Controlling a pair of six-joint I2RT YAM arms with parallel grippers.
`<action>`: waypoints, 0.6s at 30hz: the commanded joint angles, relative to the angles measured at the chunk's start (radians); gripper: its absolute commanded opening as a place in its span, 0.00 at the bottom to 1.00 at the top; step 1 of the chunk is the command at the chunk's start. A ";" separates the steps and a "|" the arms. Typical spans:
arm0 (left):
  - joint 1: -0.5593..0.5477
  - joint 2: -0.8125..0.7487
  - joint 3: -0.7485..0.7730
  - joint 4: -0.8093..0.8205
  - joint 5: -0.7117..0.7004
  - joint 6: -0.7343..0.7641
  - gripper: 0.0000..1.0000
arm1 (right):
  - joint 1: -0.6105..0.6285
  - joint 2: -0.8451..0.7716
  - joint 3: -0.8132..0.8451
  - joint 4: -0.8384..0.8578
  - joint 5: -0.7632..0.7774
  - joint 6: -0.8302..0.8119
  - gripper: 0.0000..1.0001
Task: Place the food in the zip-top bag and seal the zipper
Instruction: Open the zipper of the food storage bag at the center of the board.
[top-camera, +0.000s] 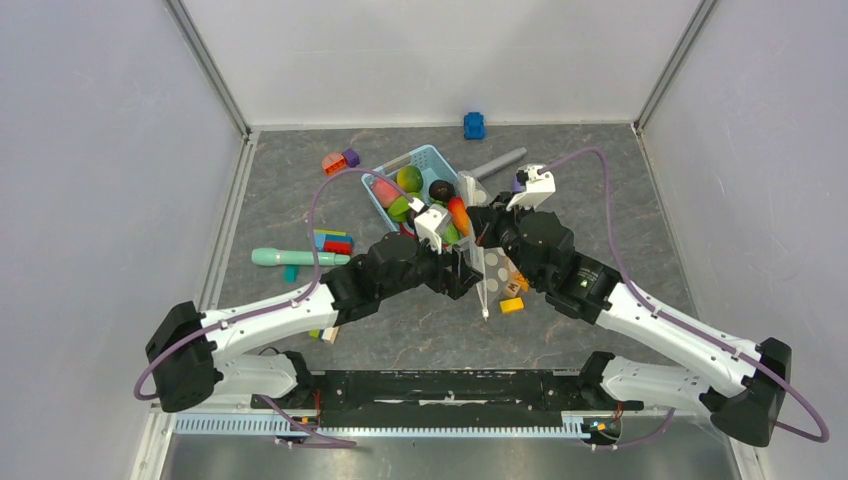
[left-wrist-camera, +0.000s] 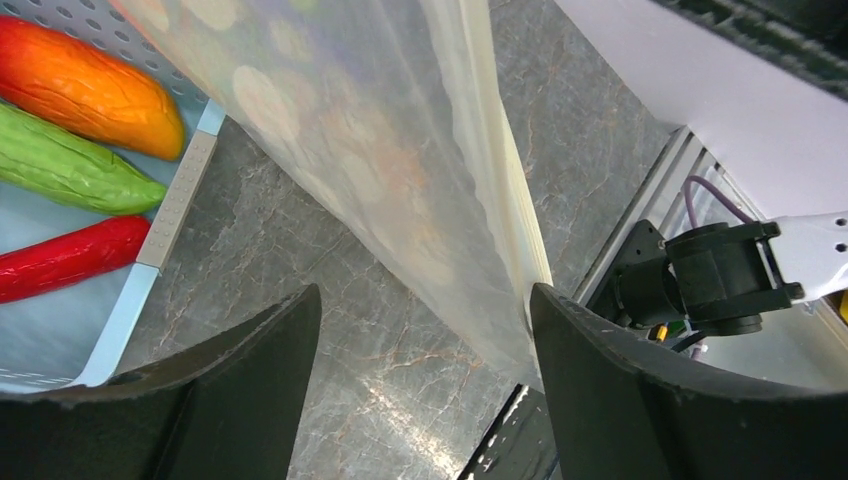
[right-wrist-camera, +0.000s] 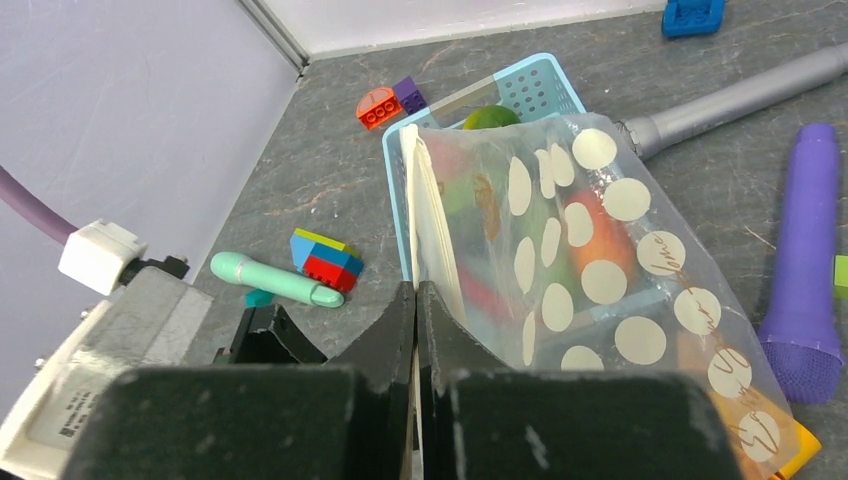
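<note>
From the top camera I see the light-blue basket holding the food, pink, green, dark brown and orange pieces heaped together; my left wrist view shows an orange piece, a green piece and a red piece lying side by side in it. The zip-top bag stands on edge just beside the basket, between the two arms. My right gripper is clamped on the zipper; my left gripper is spread wide, with the bag's edge beyond its fingers. Colours show through the dotted film, but I cannot tell whether anything is inside the bag or only behind it, nor whether the mouth is pressed closed. The zipper strip runs lengthwise from the right fingers away toward the basket
</note>
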 joint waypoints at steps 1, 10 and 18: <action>-0.002 0.024 0.034 0.049 -0.030 -0.027 0.79 | 0.010 -0.003 -0.014 0.065 0.037 0.024 0.00; -0.002 0.042 0.033 0.058 -0.057 -0.028 0.46 | 0.011 -0.008 -0.028 0.079 -0.009 0.017 0.00; -0.001 0.046 0.032 0.054 -0.075 -0.030 0.02 | 0.011 -0.040 -0.089 0.105 -0.019 -0.050 0.06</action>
